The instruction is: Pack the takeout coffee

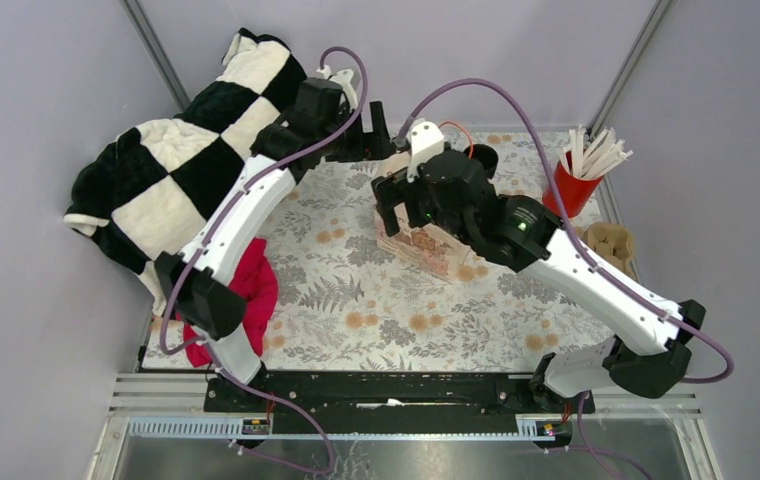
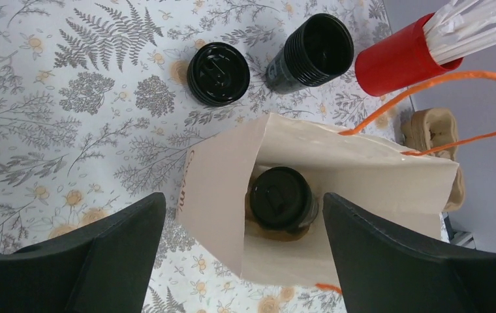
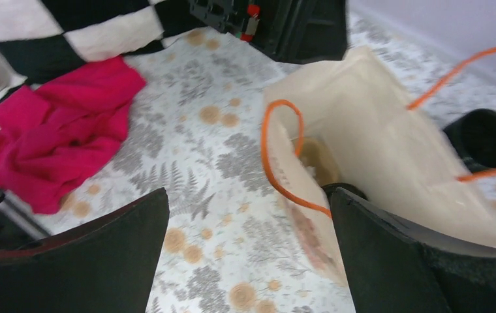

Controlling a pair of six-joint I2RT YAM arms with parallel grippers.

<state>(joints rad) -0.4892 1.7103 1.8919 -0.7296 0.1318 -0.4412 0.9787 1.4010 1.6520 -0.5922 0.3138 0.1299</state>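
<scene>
The left gripper (image 2: 242,228) and right gripper (image 3: 248,202) are hanging wide open and empty at the paper bag (image 2: 376,169), which is holding the takeout coffee (image 2: 281,195) upright. They should go to the orange handles (image 2: 428,81).

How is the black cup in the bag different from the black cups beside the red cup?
The takeout coffee has a lid; the stack of cups is open on top. The coffee sits inside the paper bag; the stack stands outside on the table. The coffee is one cup; the stack is several nested. Both are black.
</scene>
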